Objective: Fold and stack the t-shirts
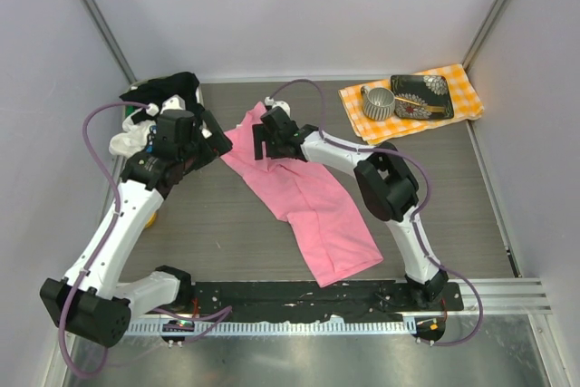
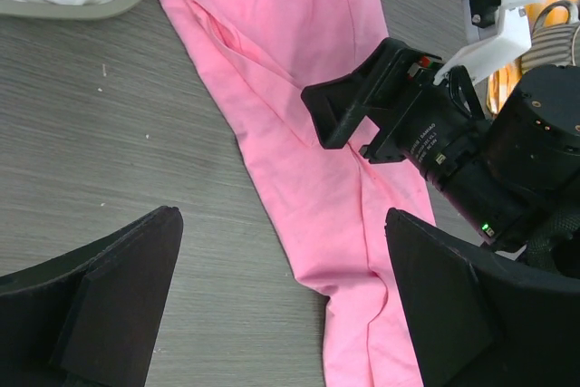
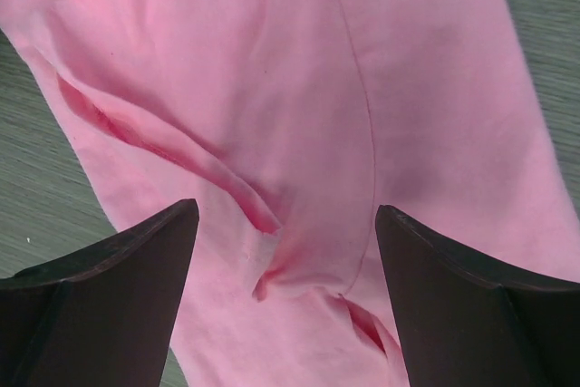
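Grey woodgrain table (image 1: pixel 208 215), white walls (image 1: pixel 317 6). Pink t-shirt (image 1: pixel 308 206) rumpled mid-table. L claw (image 2: pixel 283 224), R claw (image 3: pixel 285 210) both wide apart, empty.

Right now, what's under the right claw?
The pink shirt, creased, lying on the table. The right claw hangs open above it. Anything beneath the shirt is covered.
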